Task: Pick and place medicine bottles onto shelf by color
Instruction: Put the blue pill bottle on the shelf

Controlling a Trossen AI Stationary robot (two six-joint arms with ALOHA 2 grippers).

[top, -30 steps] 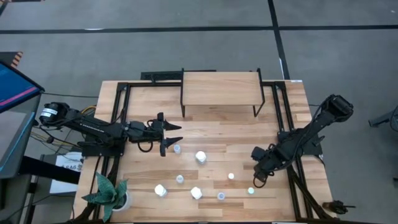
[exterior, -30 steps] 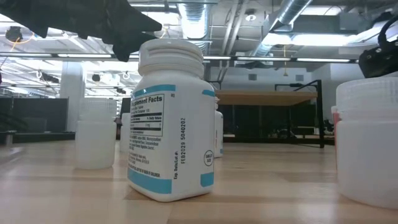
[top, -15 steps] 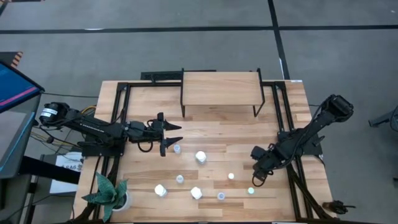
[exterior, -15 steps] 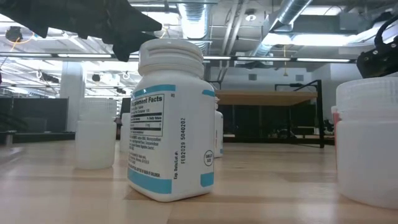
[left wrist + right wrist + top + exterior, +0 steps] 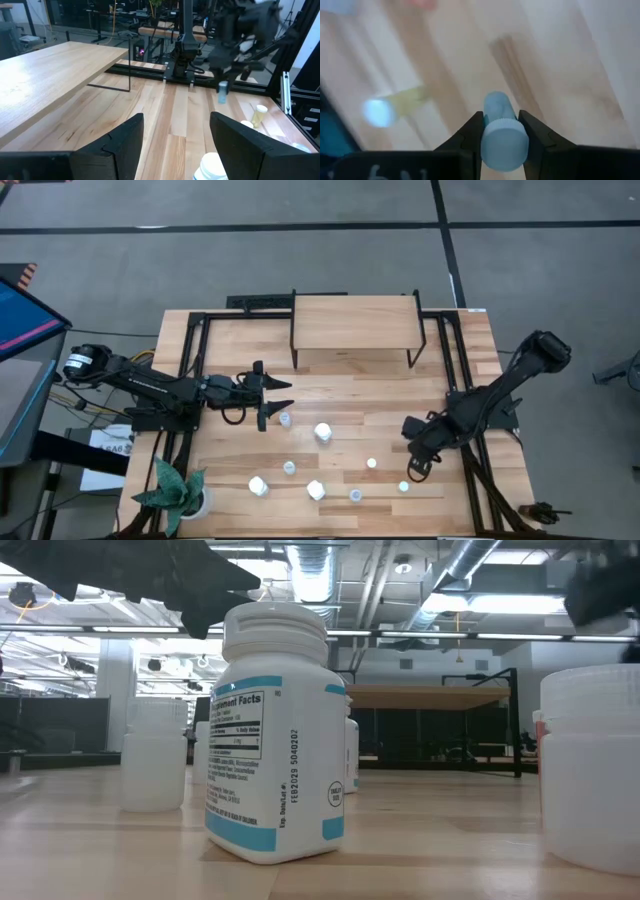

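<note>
Several small medicine bottles stand loose on the near half of the table (image 5: 340,395), among them a green-capped one (image 5: 404,486). My right gripper (image 5: 412,467) is shut on a pale-blue-capped bottle (image 5: 503,141), which in the left wrist view hangs below it (image 5: 222,93). My left gripper (image 5: 274,399) stands open and level beside a white-capped bottle (image 5: 285,419) (image 5: 212,168) and touches nothing. The shelf (image 5: 355,322) stands bare at the far middle. My right gripper pinches the bottle's pale-blue cap (image 5: 504,145) between its two fingers (image 5: 474,131), one on each side. The fingers come from above, pointing down. The bottle hangs upright below them, clear of the table.
A potted plant (image 5: 176,491) stands at the near left corner. Black frame rails (image 5: 195,350) run along both table sides. In the low view a white bottle with a teal label (image 5: 275,740) fills the foreground. Bare wood lies between the bottles and the shelf.
My right gripper has risen and shifted slightly toward the table's left. My left gripper has kept still.
</note>
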